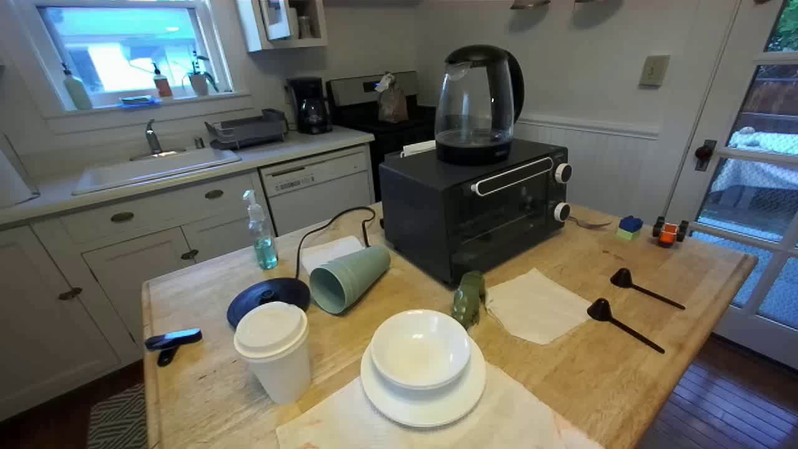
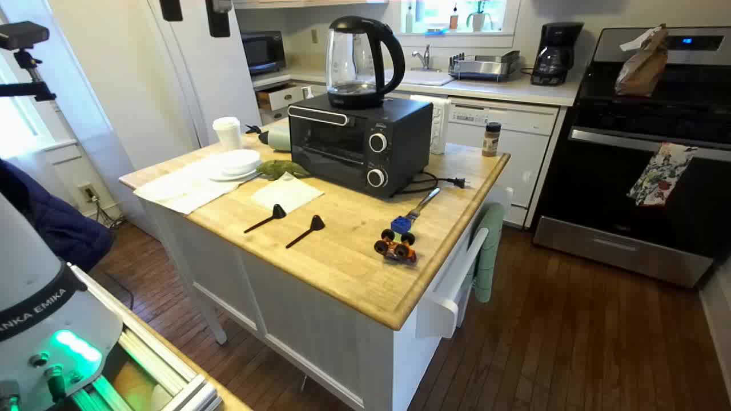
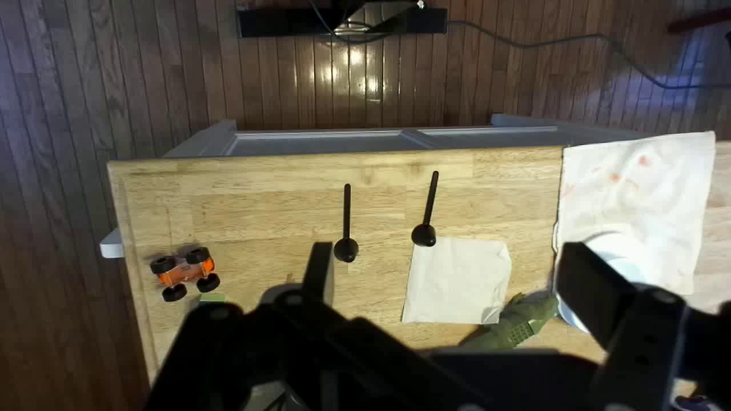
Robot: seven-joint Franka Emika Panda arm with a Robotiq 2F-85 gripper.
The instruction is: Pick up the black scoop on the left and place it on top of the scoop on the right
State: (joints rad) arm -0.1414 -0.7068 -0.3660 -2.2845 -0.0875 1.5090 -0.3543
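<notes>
Two black scoops with cone-shaped heads and thin handles lie apart on the wooden table. The one beside the paper napkin shows in both exterior views (image 1: 600, 310) (image 2: 278, 212) and on the right of the pair in the wrist view (image 3: 424, 234). The other scoop lies nearer the toy truck, in both exterior views (image 1: 621, 278) (image 2: 317, 223) and on the left of the pair in the wrist view (image 3: 346, 250). My gripper (image 3: 448, 257) is wide open and empty, high above the table. Its fingers also show at the top of an exterior view (image 2: 195, 25).
A toaster oven (image 1: 424, 218) bears a glass kettle (image 1: 477, 106). Near the scoops lie a napkin (image 1: 536, 305), a green toy (image 1: 469, 299), an orange truck (image 1: 668, 232), a blue block (image 1: 630, 224) and a fork (image 2: 424, 204). A bowl and plate (image 1: 421, 349) stand on a cloth.
</notes>
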